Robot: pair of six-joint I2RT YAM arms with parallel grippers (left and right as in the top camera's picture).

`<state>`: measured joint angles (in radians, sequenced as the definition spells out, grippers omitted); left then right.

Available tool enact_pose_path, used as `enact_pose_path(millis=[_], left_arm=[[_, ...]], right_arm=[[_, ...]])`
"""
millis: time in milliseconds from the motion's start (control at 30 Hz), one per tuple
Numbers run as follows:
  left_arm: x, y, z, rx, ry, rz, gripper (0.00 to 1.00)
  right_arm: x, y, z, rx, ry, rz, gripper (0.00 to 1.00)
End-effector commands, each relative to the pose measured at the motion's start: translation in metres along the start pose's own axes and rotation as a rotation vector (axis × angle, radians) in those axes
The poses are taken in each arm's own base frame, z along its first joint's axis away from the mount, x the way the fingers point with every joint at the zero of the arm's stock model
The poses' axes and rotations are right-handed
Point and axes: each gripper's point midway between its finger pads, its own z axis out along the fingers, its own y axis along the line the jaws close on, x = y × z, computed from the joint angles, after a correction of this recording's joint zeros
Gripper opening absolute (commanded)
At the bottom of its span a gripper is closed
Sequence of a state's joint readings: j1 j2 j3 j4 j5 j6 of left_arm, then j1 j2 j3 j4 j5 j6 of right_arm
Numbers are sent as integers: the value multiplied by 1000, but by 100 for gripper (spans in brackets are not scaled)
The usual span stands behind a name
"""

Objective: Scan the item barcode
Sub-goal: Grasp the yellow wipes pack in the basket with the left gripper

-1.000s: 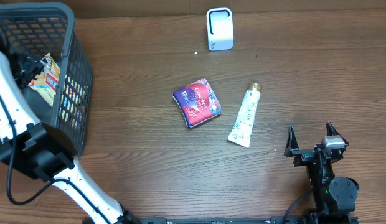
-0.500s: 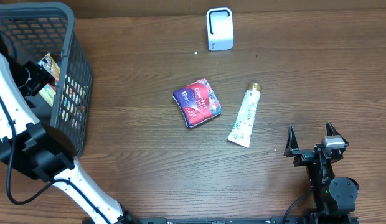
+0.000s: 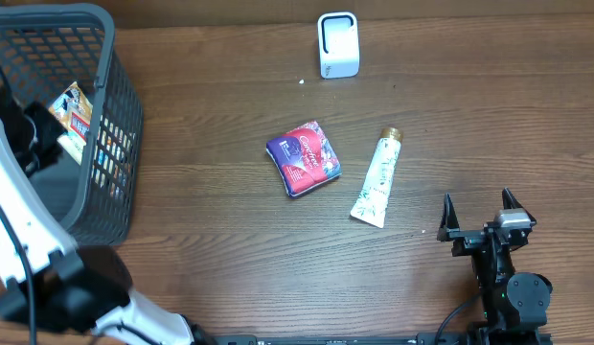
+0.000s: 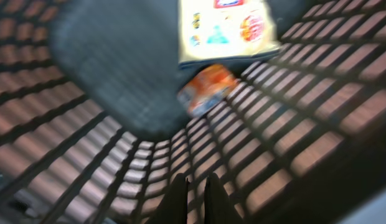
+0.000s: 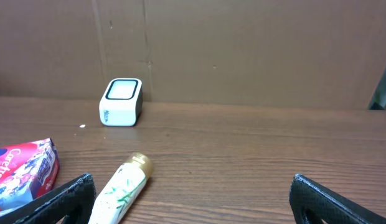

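Snack packet [image 4: 224, 31] lies in the basket [image 4: 317, 93] ahead of our left gripper [image 4: 195, 182], whose fingers are pressed together on nothing we can see, its print too blurred to read, its top cut off.

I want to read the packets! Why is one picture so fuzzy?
Left wrist view: smeared, probably motion blur, basket mesh and yellow packet soft. Right wrist view: sharp, white scanner and tube crisp. Overhead view: sharp, evenly lit table.

Left tool [image 4: 194, 186] pinched closed — right tool [image 3: 477, 201] spread wide.
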<state>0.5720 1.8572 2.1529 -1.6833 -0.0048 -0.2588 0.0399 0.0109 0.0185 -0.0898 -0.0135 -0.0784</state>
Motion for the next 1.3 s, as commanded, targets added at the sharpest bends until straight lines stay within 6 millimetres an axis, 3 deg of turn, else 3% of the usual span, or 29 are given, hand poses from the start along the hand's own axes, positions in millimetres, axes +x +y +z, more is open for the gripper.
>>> enact_pose_path(millis=[0, 167, 433, 833, 1067, 1267], left_arm=[[28, 33, 15, -129, 77, -58, 4], [33, 72, 25, -239, 92, -227, 4], [38, 110, 24, -257, 120, -365, 4], [40, 121, 18, -248, 102, -428, 4], [49, 123, -20, -226, -24, -480, 4], [53, 125, -33, -227, -80, -511, 4]], right_arm=[[2, -2, 0, 11, -3, -1, 100], [2, -2, 0, 11, -3, -1, 100], [2, -2, 0, 11, -3, -1, 100], [2, -2, 0, 11, -3, -1, 100], [2, -2, 0, 11, -3, -1, 100], [2, -2, 0, 11, -3, -1, 100]])
